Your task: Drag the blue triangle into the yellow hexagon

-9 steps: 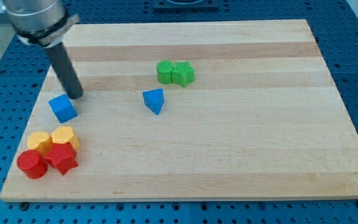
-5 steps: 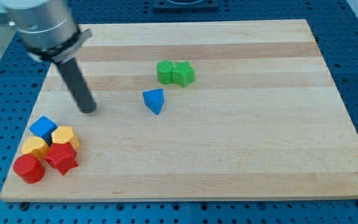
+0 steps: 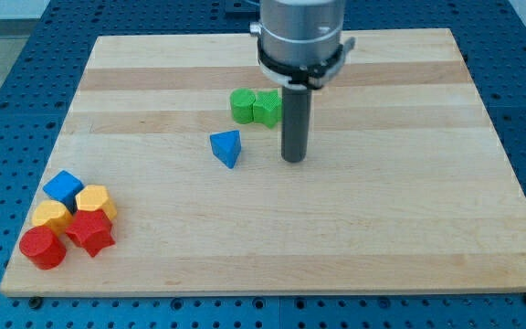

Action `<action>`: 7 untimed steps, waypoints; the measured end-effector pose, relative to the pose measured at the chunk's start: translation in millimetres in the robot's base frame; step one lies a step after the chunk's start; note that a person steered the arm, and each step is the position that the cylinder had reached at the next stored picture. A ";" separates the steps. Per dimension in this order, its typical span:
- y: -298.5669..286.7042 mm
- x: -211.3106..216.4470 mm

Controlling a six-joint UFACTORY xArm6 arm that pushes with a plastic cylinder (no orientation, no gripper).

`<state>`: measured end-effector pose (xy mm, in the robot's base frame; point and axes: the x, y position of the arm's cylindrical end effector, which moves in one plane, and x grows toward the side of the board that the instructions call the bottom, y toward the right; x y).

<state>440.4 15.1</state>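
Observation:
The blue triangle (image 3: 227, 148) lies near the board's middle, left of centre. My tip (image 3: 293, 160) stands on the board to the triangle's right, a short gap away, not touching it. The yellow hexagon (image 3: 91, 199) sits in the cluster at the view's lower left, with a second yellow block (image 3: 51, 217) beside it. The rod hides part of the green block at the right.
A blue cube (image 3: 63, 187) touches the yellow blocks at the cluster's top. A red star-like block (image 3: 90, 232) and a red cylinder (image 3: 43, 248) sit below them. Two green blocks (image 3: 255, 106) sit side by side above the triangle. The wooden board (image 3: 382, 219) ends near the cluster.
My tip has swept from the board's left side across to the right of the blue triangle. Earlier it pushed the blue cube down against the yellow blocks. The triangle has not moved.

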 end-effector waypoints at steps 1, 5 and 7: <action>-56.6 -2.1; -170.4 -49.1; -223.5 6.3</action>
